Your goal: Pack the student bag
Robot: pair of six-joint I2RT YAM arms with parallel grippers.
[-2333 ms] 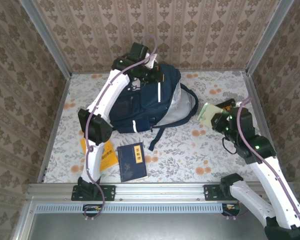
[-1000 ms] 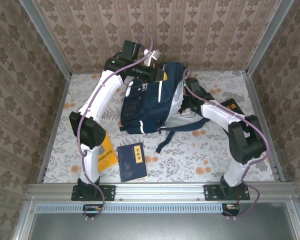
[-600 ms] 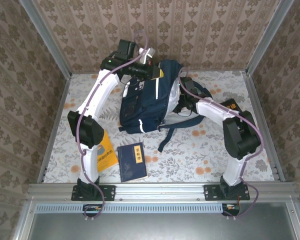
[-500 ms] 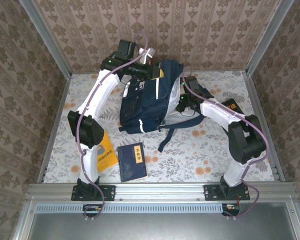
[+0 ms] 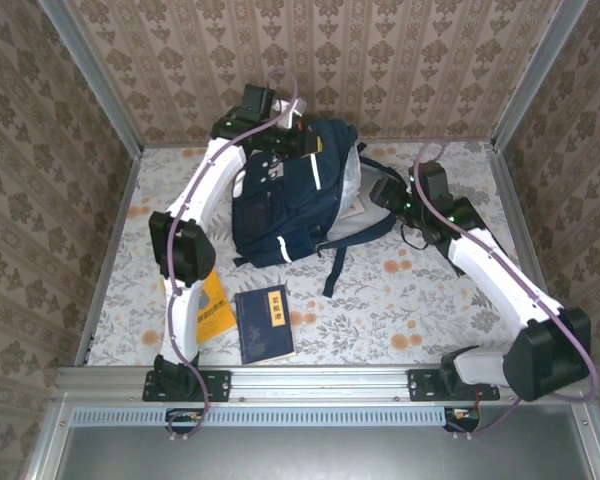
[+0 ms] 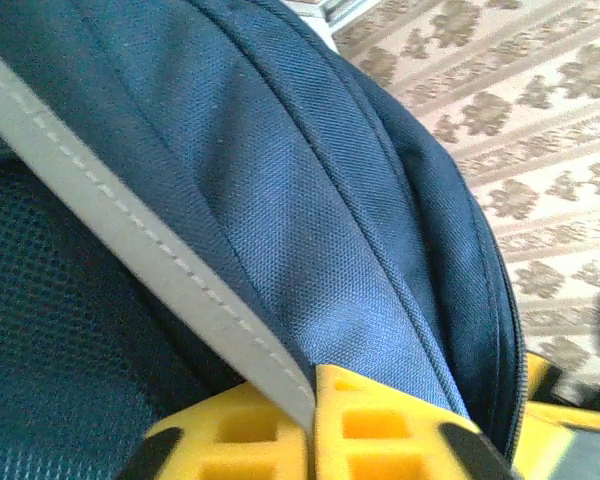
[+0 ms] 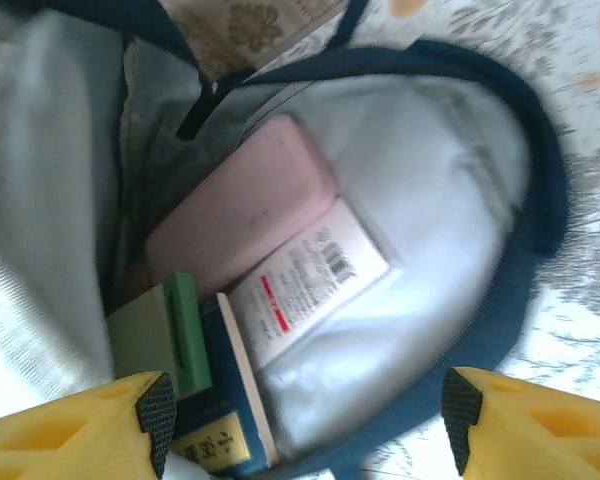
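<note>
Right claw (image 7: 305,420) gapes over student bag (image 7: 525,210) holding pink case (image 7: 245,215), books (image 7: 218,360).

A blue book (image 7: 218,390) inside the student bag (image 7: 542,190) is cut off below

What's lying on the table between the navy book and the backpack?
Nothing. In the top view, the flowered table between the navy book and the backpack is bare; the backpack's strap trails off to the right.

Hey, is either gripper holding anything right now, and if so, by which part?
The left gripper pinches the student bag by its upper fabric edge, on the white reflective stripe. The right gripper, open at the bag's mouth, holds nothing.
</note>
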